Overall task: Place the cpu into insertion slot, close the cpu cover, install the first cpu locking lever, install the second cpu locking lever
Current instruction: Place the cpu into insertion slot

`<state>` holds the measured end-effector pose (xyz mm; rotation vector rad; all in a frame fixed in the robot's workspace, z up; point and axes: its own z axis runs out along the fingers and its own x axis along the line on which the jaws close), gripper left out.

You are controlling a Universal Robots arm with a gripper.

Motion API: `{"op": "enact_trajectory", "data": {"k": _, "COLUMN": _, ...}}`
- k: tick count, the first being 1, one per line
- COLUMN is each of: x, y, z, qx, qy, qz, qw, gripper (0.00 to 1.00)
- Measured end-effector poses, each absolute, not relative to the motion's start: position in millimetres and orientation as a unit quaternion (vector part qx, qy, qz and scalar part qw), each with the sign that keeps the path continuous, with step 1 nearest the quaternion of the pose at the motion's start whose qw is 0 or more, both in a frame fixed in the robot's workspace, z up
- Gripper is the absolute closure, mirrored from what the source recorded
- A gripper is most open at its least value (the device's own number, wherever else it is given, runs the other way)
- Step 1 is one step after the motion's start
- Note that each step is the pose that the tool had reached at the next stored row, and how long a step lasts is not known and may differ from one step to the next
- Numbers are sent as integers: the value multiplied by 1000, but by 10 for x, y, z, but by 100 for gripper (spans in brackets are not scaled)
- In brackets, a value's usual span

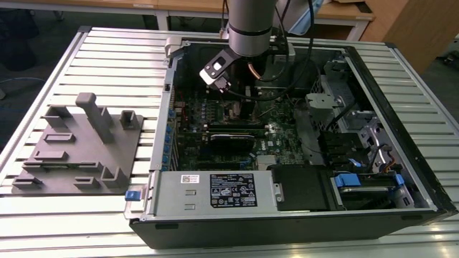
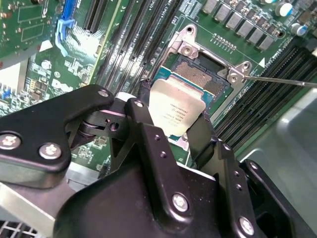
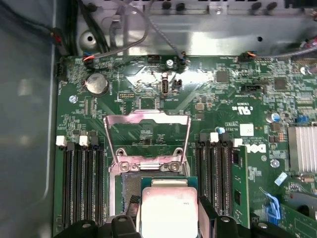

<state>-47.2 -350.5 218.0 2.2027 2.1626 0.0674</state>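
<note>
The arm (image 1: 250, 27) is reaching down into an open computer case (image 1: 401, 134) that is lying on the slatted tabletop (image 1: 107, 54). In the second wrist view, the hand (image 2: 173, 118) is gripping the cpu (image 2: 174, 110) by two opposite edges. Its black fingers (image 2: 148, 136) are standing only as far apart as the chip is wide, and the pale metal top is facing up between them.

The insertion slot (image 2: 200, 74) is sitting directly under and just beyond the fingertips. The cpu is overlapping the part of it nearest the hand, while the dark pin field farther out is showing uncovered. Whether the chip is already touching the slot or hanging just above it cannot be told.

In the first wrist view, the cpu (image 3: 168, 208) is again sitting between the fingers (image 3: 207, 213), with a dark strip of the slot (image 3: 130, 191) showing beside it. Beyond the slot, on the side away from the hand, the cpu cover (image 3: 148, 118) is standing swung open. A thin wire locking lever (image 2: 282, 81) is sticking out free from a far corner of the slot.

Long black memory slots (image 3: 81, 183) are running along both sides of the hand on the green circuit board (image 3: 218, 99), and a coin battery (image 3: 97, 84) is lying farther off past the cover. Well away from the hand, outside the case, a grey fixture block (image 1: 79, 145) is resting on the tabletop.
</note>
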Motion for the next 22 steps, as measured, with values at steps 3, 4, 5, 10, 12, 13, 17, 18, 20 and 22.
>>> {"op": "enact_trajectory", "data": {"k": 3, "x": -472, "y": -3505, "z": 2173, "qx": 706, "qy": 707, "qz": 23, "qw": 28, "gripper": 46}}
{"op": "enact_trajectory", "data": {"k": 4, "x": -472, "y": -3505, "z": 2173, "qx": 706, "qy": 707, "qz": 23, "qw": 28, "gripper": 46}}
{"op": "enact_trajectory", "data": {"k": 5, "x": -472, "y": -3505, "z": 2172, "qx": 706, "qy": 707, "qz": 23, "qw": 28, "gripper": 46}}
{"op": "enact_trajectory", "data": {"k": 10, "x": -482, "y": -3484, "z": 2169, "qx": 706, "qy": 707, "qz": 23, "qw": 28, "gripper": 46}}
{"op": "enact_trajectory", "data": {"k": 12, "x": -488, "y": -3474, "z": 2163, "qx": 706, "qy": 707, "qz": 23, "qw": 28, "gripper": 46}}
{"op": "enact_trajectory", "data": {"k": 13, "x": -489, "y": -3473, "z": 2156, "qx": 706, "qy": 707, "qz": 24, "qw": 28, "gripper": 46}}
{"op": "enact_trajectory", "data": {"k": 17, "x": -492, "y": -3473, "z": 2133, "qx": 706, "qy": 707, "qz": 25, "qw": 29, "gripper": 46}}
{"op": "enact_trajectory", "data": {"k": 18, "x": -492, "y": -3473, "z": 2133, "qx": 706, "qy": 707, "qz": 25, "qw": 29, "gripper": 46}}
{"op": "enact_trajectory", "data": {"k": 20, "x": -492, "y": -3471, "z": 2132, "qx": 706, "qy": 707, "qz": 25, "qw": 29, "gripper": 46}}
{"op": "enact_trajectory", "data": {"k": 22, "x": -492, "y": -3455, "z": 2131, "qx": 706, "qy": 707, "qz": 25, "qw": 29, "gripper": 46}}
